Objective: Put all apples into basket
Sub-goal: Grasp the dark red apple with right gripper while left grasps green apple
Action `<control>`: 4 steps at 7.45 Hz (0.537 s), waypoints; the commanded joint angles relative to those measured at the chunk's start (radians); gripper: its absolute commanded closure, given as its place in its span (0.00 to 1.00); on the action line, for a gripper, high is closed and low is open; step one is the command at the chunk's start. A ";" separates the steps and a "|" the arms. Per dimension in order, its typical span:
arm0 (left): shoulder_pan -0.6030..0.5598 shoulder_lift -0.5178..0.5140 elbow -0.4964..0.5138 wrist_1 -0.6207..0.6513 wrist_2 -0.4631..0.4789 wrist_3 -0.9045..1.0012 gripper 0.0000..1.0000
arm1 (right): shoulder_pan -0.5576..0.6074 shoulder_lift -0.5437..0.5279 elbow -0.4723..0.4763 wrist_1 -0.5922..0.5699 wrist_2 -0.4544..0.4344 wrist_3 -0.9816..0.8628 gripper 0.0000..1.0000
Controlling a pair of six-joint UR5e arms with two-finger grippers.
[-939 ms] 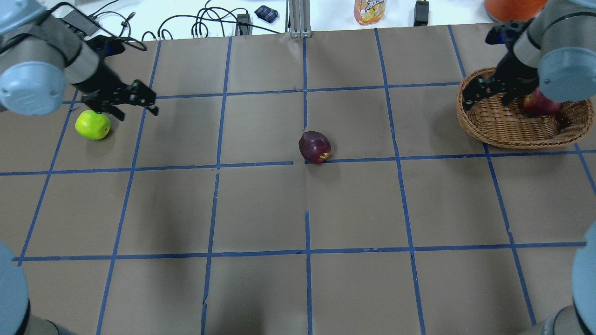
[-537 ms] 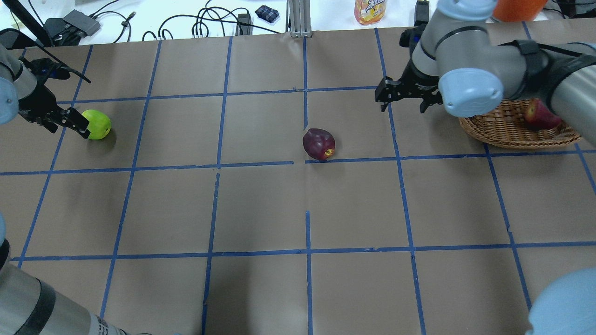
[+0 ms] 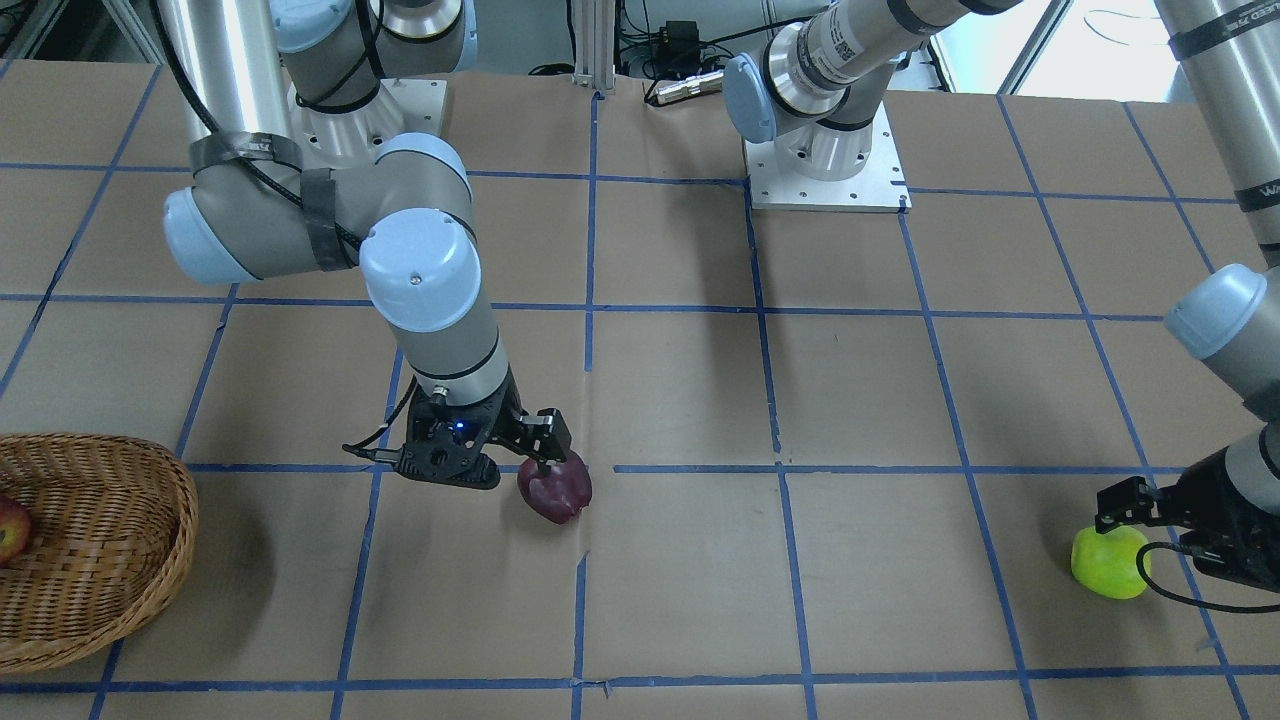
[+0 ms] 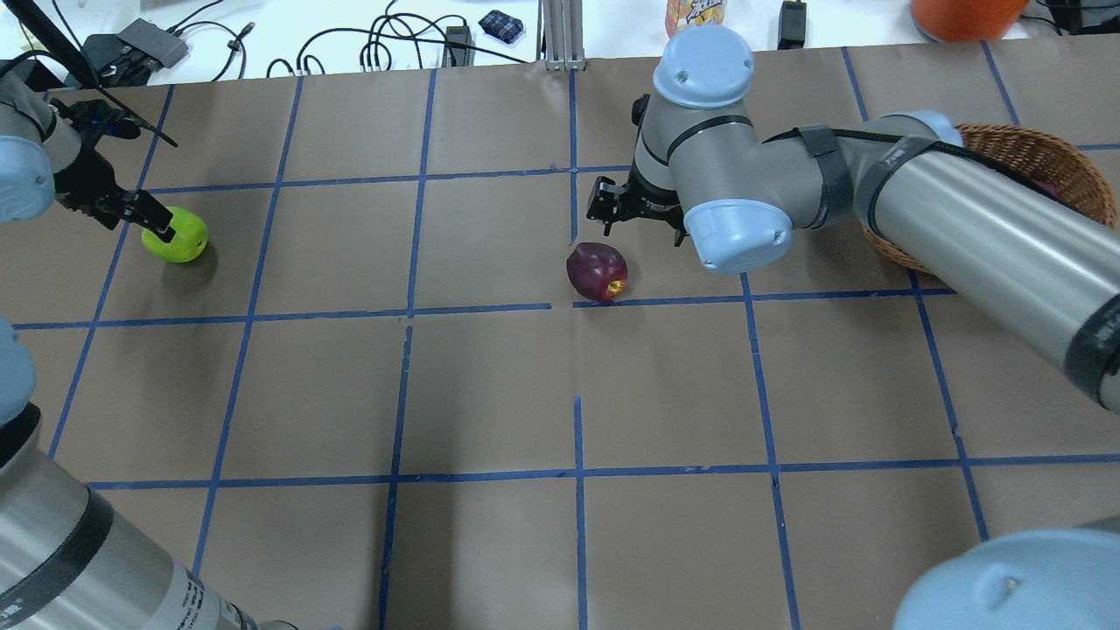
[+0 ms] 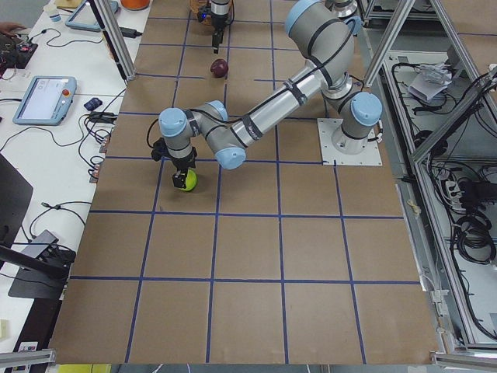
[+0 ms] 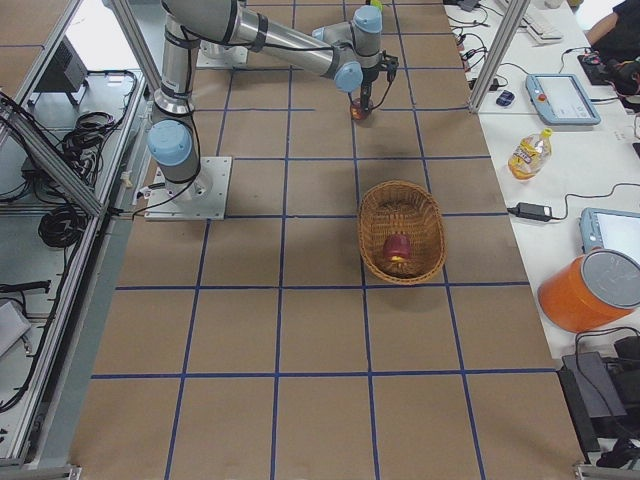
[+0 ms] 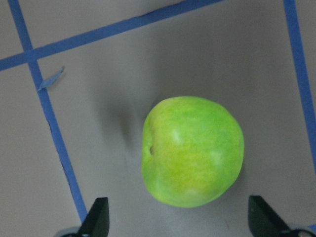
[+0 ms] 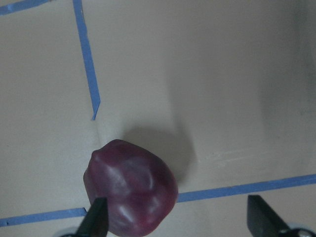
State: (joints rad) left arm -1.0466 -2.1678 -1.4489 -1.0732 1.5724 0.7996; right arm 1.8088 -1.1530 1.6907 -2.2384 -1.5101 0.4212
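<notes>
— Since both pincers stand wide open, which apple is better lined up?

— The lime-green apple (image 7: 192, 150). It lies on its side on the taped brown table top (image 4: 490, 394), far out on the robot's left. The left gripper (image 7: 180, 222) hangs over it with a finger to either side, touching nothing that I can see.

— And the maroon apple (image 8: 131, 195)?

— Mid-table, well apart from the wicker basket (image 6: 400, 186), where the red apple (image 6: 398, 247) already sits. The right gripper (image 8: 178, 219) is spread too, but off-centre: one finger sits over the apple rather than beside it.

— How will they handle?

— Firm, smooth-skinned, probably waxy, and round enough to roll or squirt out of a shallow pinch. I'd take each across its widest girth, fingers low past the middle, squeezing modestly so the flesh doesn't bruise. The maroon one looks lumpy, so its flatter flanks would suit best.
</notes>
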 commanded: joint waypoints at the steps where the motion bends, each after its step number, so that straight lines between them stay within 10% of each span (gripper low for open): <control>1: -0.001 -0.033 0.007 0.005 -0.020 0.003 0.00 | 0.033 0.033 0.009 -0.053 -0.005 0.018 0.00; 4: -0.001 -0.056 0.010 0.004 -0.026 0.000 0.00 | 0.086 0.079 0.000 -0.060 -0.075 -0.002 0.00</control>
State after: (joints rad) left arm -1.0477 -2.2177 -1.4403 -1.0684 1.5507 0.8024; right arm 1.8798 -1.0889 1.6910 -2.2958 -1.5338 0.4314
